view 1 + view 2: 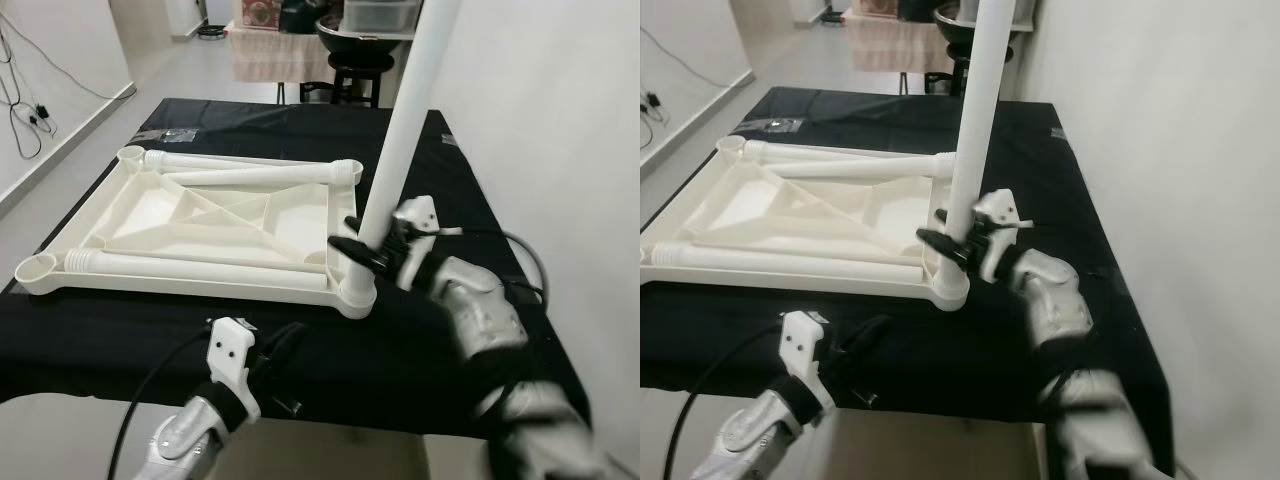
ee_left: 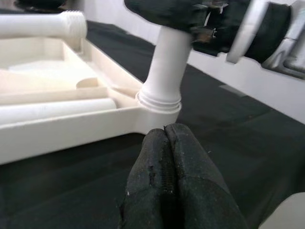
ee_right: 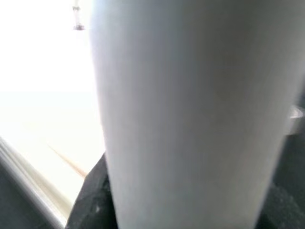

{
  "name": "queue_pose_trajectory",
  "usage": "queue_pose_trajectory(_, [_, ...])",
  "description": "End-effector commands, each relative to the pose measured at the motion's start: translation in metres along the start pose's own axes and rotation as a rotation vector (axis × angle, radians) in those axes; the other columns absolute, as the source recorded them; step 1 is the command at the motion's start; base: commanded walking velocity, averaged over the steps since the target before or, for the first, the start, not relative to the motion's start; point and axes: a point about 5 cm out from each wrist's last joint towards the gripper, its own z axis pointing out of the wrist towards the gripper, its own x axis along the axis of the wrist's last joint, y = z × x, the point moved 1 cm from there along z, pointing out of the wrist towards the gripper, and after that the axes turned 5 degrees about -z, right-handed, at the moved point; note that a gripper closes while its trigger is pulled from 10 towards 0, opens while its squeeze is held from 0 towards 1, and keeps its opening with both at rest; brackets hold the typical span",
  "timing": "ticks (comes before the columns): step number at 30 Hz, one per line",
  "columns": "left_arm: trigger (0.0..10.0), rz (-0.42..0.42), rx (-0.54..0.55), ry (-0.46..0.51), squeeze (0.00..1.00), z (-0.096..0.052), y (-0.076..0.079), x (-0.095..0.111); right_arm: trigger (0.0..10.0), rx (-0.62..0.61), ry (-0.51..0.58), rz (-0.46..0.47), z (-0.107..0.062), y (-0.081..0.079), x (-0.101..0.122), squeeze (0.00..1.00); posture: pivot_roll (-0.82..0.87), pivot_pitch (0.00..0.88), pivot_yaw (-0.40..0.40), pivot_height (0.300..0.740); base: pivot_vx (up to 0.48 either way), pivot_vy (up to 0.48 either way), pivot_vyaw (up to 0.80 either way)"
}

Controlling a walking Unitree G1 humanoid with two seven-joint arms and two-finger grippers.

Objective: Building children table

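Note:
A cream plastic tabletop point(image 1: 150, 215) lies upside down on the black-covered table point(image 1: 420, 350). One white leg point(image 1: 400, 140) stands upright in its near right corner socket point(image 1: 355, 292), leaning slightly. My right gripper point(image 1: 362, 248) is shut on that leg just above the socket; the leg point(image 3: 190, 114) is close up in the right wrist view. Loose legs point(image 1: 250, 175) lie inside the tabletop, along its far and near rims. My left gripper point(image 1: 290, 345) hangs shut and empty over the table's front edge, fingers point(image 2: 167, 181) pointing toward the socket point(image 2: 159, 102).
A white wall point(image 1: 540, 110) runs close along the table's right side. A strip of clear tape is stuck at the far left of the table. Stools and a covered table point(image 1: 350, 60) stand beyond. Bare floor point(image 1: 90, 130) on the left.

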Motion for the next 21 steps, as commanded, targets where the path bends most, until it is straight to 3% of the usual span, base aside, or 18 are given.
queue_pose_trajectory(1, [10.0,-0.002,0.001,-0.019,0.0,-0.003,-0.002,-0.002,0.0,-0.186,-0.159,0.029,-0.016,0.003,-0.031,0.0,0.07,0.048,-0.052,0.74,0.0,0.0,0.0])
queue_pose_trajectory(3, [10.0,0.0,0.0,-0.022,0.0,-0.002,-0.004,-0.002,0.0,-0.036,-0.122,-0.008,-0.014,-0.024,-0.028,0.0,0.06,0.041,-0.048,0.74,0.0,0.0,0.0])
queue_pose_trajectory(7, [10.0,0.001,0.0,-0.021,0.0,0.0,-0.004,-0.002,0.0,-0.012,-0.129,-0.005,-0.005,-0.021,-0.023,0.0,0.08,0.033,-0.064,0.74,0.0,0.0,0.0])
queue_pose_trajectory(8, [10.0,0.003,0.006,-0.017,0.0,0.001,-0.004,-0.002,8.7,-0.015,-0.132,-0.005,-0.002,-0.019,-0.021,0.0,0.08,0.032,-0.065,0.74,0.0,0.0,0.0])
queue_pose_trajectory(9, [10.0,0.003,0.006,-0.017,0.0,0.001,-0.004,-0.002,8.7,-0.015,-0.132,-0.005,-0.002,-0.019,-0.021,0.0,0.08,0.032,-0.065,0.74,0.0,0.0,0.0])
queue_pose_trajectory(10, [10.0,0.005,0.01,-0.015,0.0,0.001,-0.005,-0.002,10.0,-0.006,-0.131,0.001,0.0,-0.018,-0.018,0.0,0.08,0.032,-0.065,0.74,0.0,0.0,0.0])
queue_pose_trajectory(11, [10.0,0.006,0.012,-0.013,0.0,0.001,-0.005,-0.002,10.0,0.033,-0.12,0.014,0.003,-0.017,-0.014,0.19,0.08,0.029,-0.063,0.74,0.0,0.0,0.0])
queue_pose_trajectory(12, [10.0,0.007,0.011,-0.014,0.0,0.001,-0.005,-0.002,10.0,0.058,-0.115,0.024,0.005,-0.016,-0.011,1.0,0.08,0.029,-0.063,0.74,0.0,0.0,0.0])
queue_pose_trajectory(15, [10.0,0.004,0.005,-0.016,0.0,0.002,-0.004,-0.002,10.0,0.101,-0.115,0.025,0.008,-0.015,-0.004,1.0,0.07,0.027,-0.058,0.74,0.0,0.0,0.0])
queue_pose_trajectory(20, [10.0,-0.004,-0.003,-0.017,0.0,0.003,-0.002,-0.002,10.0,0.31,-0.045,0.001,0.013,-0.009,0.017,1.0,0.07,0.025,-0.061,0.74,0.0,0.0,0.0])
queue_pose_trajectory(21, [10.0,-0.005,-0.003,-0.017,0.0,0.003,-0.002,-0.002,10.0,0.372,-0.021,-0.023,0.014,-0.006,0.022,0.0,0.08,0.025,-0.063,0.74,0.0,0.0,0.0])
